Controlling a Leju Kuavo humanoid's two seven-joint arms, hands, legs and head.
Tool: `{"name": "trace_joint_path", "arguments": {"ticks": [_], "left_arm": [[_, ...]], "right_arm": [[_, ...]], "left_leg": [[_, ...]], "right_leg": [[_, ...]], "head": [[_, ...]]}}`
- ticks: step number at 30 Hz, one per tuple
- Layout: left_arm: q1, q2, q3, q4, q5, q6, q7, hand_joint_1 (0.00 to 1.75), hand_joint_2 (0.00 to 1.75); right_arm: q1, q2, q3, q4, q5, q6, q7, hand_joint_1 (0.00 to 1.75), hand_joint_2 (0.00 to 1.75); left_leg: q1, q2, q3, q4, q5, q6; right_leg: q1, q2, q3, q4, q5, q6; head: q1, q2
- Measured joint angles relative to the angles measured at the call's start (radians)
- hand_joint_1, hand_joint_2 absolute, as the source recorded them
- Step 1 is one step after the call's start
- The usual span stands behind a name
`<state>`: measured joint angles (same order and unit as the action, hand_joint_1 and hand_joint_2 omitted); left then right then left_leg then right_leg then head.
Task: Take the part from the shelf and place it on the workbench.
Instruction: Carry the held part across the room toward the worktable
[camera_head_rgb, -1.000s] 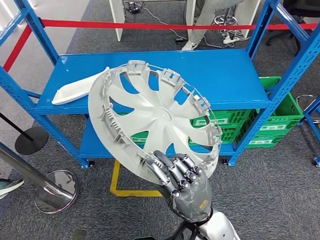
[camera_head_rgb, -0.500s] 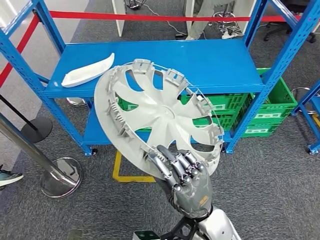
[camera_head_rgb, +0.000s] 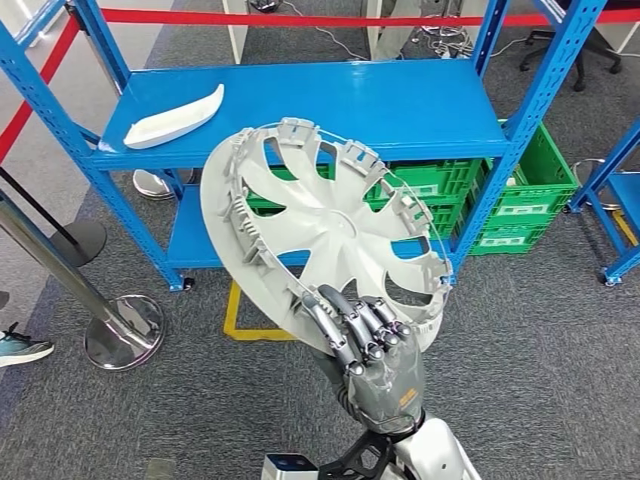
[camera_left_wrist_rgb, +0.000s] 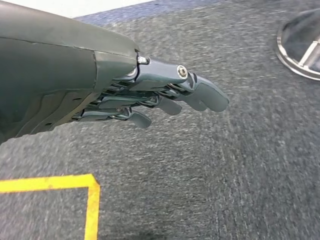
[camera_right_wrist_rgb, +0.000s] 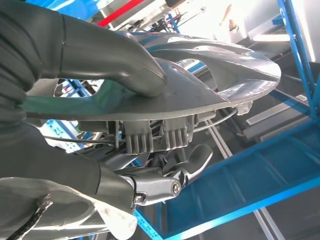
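The right hand (camera_head_rgb: 377, 355) is gripping the hubcap (camera_head_rgb: 324, 235) at its 5 o'clock rim, fingers (camera_head_rgb: 343, 320) clamped over the edge, thumb pressing the far face in the right wrist view. Over the last second the view has been drawing back and the shelf (camera_head_rgb: 423, 105) sliding toward 12 o'clock, so the robot is probably backing away with the part, off the shelf. The left hand (camera_left_wrist_rgb: 151, 92) is hanging over carpet, fingers loosely together, holding nothing. No tabletop is visible yet.
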<state>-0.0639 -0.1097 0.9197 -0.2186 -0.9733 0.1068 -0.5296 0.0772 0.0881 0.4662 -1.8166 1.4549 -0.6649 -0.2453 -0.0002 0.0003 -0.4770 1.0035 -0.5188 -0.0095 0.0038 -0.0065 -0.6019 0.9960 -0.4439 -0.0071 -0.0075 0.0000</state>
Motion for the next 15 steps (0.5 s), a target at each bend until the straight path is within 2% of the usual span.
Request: {"name": "trace_joint_path", "arguments": {"ticks": [1,3,4,5,6,7,8,9,10,11,12,13,14,15], "left_arm": [[-0.002,0.000,-0.001,0.000,-0.006,0.001,0.003,0.00,1.75],[-0.005,0.000,-0.004,0.000,-0.017,0.002,0.012,0.00,1.75],[-0.006,0.000,-0.005,0.000,-0.022,0.002,0.015,0.00,1.75],[-0.008,0.000,-0.006,0.000,-0.027,0.002,0.019,0.00,1.75],[-0.010,0.000,-0.008,0.000,-0.029,0.002,0.022,0.00,1.75],[-0.013,0.000,-0.009,0.000,-0.032,0.002,0.023,0.00,1.75],[-0.015,0.001,-0.012,0.000,-0.035,0.002,0.025,0.00,1.75],[-0.017,0.001,-0.016,0.000,-0.039,0.002,0.026,0.00,1.75],[-0.019,0.001,-0.020,0.000,-0.045,0.000,0.027,0.00,1.75],[-0.022,0.001,-0.023,0.000,-0.051,-0.001,0.028,0.00,1.75],[-0.025,0.000,-0.027,0.000,-0.057,-0.003,0.030,0.00,1.75],[-0.028,-0.001,-0.031,0.000,-0.064,-0.004,0.032,0.00,1.75],[-0.031,-0.002,-0.035,0.000,-0.069,-0.004,0.035,0.00,1.75],[-0.034,-0.003,-0.040,0.000,-0.075,-0.004,0.037,0.00,1.75]], "right_arm": [[0.003,0.000,-0.001,-0.004,0.004,0.000,0.004,1.75,1.75],[0.011,0.000,-0.002,-0.013,0.014,0.000,0.014,1.75,1.75],[0.015,0.000,-0.002,-0.018,0.021,0.000,0.021,1.75,1.75],[0.020,-0.001,-0.003,-0.023,0.026,0.000,0.026,1.75,1.75],[0.023,-0.001,-0.003,-0.026,0.029,0.000,0.031,1.75,1.75],[0.026,-0.002,-0.003,-0.029,0.034,0.000,0.036,1.75,1.75],[0.030,-0.003,-0.003,-0.032,0.040,0.000,0.042,1.75,1.75],[0.035,-0.005,-0.003,-0.035,0.049,0.000,0.053,1.75,1.75],[0.040,-0.007,-0.003,-0.040,0.059,0.000,0.067,1.75,1.75],[0.045,-0.011,-0.003,-0.045,0.070,0.000,0.083,1.75,1.75],[0.049,-0.015,-0.003,-0.053,0.082,0.000,0.102,1.75,1.75],[0.052,-0.019,-0.004,-0.061,0.092,0.000,0.119,1.75,1.75],[0.055,-0.023,-0.004,-0.071,0.100,0.000,0.133,1.75,1.75],[0.058,-0.027,-0.005,-0.080,0.106,0.000,0.143,1.75,1.75]], "left_leg": [[-0.002,-0.001,0.016,-0.032,-0.007,0.004],[-0.004,0.000,0.010,-0.045,0.005,0.015],[-0.003,0.002,0.003,-0.047,0.014,0.023],[-0.002,0.005,-0.007,-0.049,0.025,0.031],[-0.002,0.007,-0.018,-0.050,0.035,0.037],[-0.004,0.008,-0.032,-0.048,0.044,0.041],[-0.006,0.009,-0.046,-0.046,0.054,0.043],[-0.008,0.010,-0.061,-0.044,0.064,0.043],[-0.009,0.010,-0.076,-0.042,0.074,0.043],[-0.010,0.011,-0.090,-0.039,0.083,0.042],[-0.011,0.010,-0.103,-0.037,0.092,0.041],[-0.012,0.009,-0.115,-0.034,0.099,0.038],[-0.014,0.009,-0.124,-0.030,0.106,0.034],[-0.014,0.009,-0.131,-0.027,0.114,0.030]], "right_leg": [[0.000,0.000,-0.005,0.000,0.009,0.006],[-0.003,0.000,-0.012,-0.002,0.022,0.020],[-0.004,0.001,-0.020,0.007,0.009,0.025],[-0.004,0.002,-0.034,0.033,-0.021,0.030],[-0.005,0.003,-0.053,0.082,-0.066,0.034],[-0.006,0.004,-0.075,0.148,-0.116,0.038],[-0.007,0.004,-0.093,0.218,-0.154,0.040],[-0.007,0.004,-0.101,0.273,-0.170,0.042],[-0.007,0.004,-0.095,0.296,-0.163,0.043],[-0.007,0.004,-0.070,0.282,-0.137,0.042],[-0.007,0.004,-0.027,0.231,-0.106,0.040],[-0.007,0.004,0.026,0.157,-0.088,0.037],[-0.006,0.005,0.079,0.078,-0.083,0.034],[-0.004,0.006,0.118,0.017,-0.088,0.031]], "head": [[0.000,0.000],[0.000,0.000],[0.001,0.000],[0.003,0.000],[0.004,0.000],[0.005,0.000],[0.006,0.000],[0.006,0.000],[0.006,0.000],[0.006,0.000],[0.006,0.000],[0.006,0.000],[0.005,0.000],[0.005,0.000]]}}
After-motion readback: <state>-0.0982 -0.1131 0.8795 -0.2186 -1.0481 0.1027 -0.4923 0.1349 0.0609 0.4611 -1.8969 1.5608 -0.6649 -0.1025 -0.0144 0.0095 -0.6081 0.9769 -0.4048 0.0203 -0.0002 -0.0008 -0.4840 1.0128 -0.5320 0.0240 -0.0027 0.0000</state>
